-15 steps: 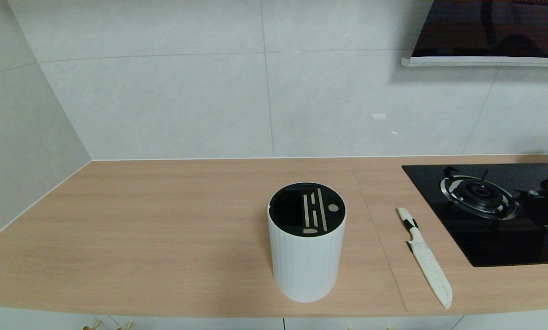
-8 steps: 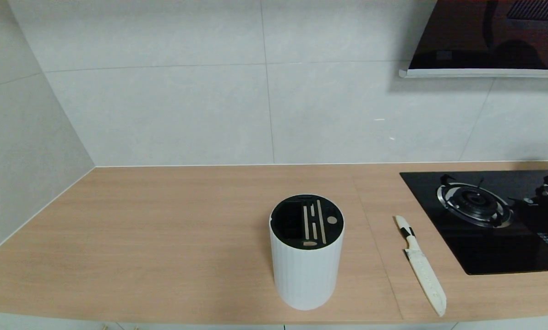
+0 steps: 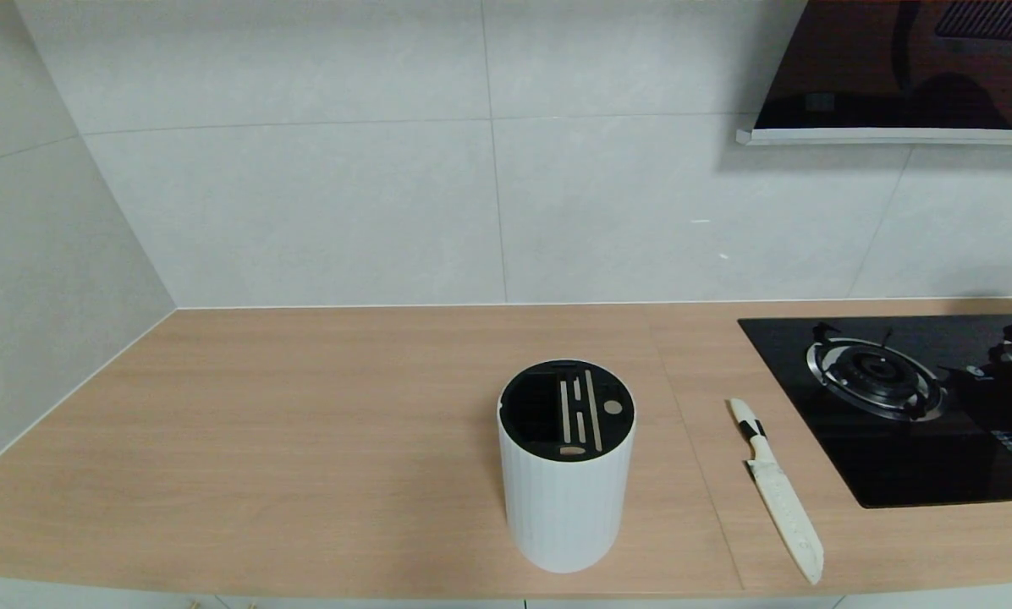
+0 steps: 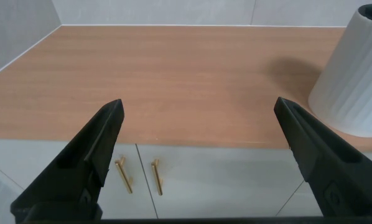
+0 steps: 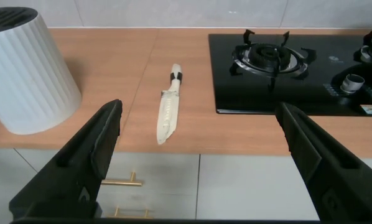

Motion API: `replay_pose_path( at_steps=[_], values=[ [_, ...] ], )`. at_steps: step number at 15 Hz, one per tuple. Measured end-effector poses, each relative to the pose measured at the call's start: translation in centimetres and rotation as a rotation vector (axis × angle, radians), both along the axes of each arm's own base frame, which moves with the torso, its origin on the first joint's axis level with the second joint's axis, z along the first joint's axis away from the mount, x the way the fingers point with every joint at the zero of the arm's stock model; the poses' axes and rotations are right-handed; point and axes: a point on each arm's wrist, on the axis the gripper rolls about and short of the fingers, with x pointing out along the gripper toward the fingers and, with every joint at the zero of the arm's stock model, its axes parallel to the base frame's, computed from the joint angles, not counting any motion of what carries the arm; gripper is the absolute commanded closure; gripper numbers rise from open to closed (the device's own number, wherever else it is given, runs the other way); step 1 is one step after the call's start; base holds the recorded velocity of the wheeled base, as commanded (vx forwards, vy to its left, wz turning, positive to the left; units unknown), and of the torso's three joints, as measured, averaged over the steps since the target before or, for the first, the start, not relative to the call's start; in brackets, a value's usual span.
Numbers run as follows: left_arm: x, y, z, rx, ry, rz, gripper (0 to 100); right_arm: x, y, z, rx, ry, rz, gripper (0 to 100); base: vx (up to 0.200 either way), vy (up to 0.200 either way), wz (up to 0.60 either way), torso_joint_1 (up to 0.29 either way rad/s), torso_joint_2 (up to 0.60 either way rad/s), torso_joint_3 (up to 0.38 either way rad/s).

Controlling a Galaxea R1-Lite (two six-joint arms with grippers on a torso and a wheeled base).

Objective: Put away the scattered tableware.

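Lying flat on the bench (image 3: 303,440), the white knife (image 3: 775,491) sits ahead of the right fingers (image 5: 89,155), spread wide and empty, likely ready to grasp. The left fingers (image 4: 89,155) are equally open and empty, and the upright slotted holder (image 3: 567,482) stands between both pairs.

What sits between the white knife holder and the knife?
Only bare wooden countertop, crossed by a thin seam, separates the white knife holder and the knife; the head view shows it.
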Motion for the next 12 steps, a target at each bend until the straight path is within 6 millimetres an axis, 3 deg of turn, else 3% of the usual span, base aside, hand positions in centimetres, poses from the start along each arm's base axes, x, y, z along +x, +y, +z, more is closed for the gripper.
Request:
replay_pose_path(
  at_steps=[3, 6, 12],
  values=[
    [0.0, 0.0, 0.0, 0.001, 0.000, 0.001, 0, -0.1, 0.0, 0.5, 0.006, -0.010, 0.016, 0, 0.000, 0.000, 0.00, 0.000, 0.00, 0.000],
    [0.0, 0.0, 0.0, 0.002, 0.000, 0.000, 0, -0.6, 0.1, 3.9, 0.044, -0.073, 0.086, 0, 0.000, 0.000, 0.00, 0.000, 0.00, 0.000],
    [0.0, 0.0, 0.0, 0.001, 0.000, 0.000, 0, 3.3, 0.4, 7.5, 0.044, 0.151, 0.183, 0, 0.000, 0.000, 0.00, 0.000, 0.00, 0.000]
  ],
)
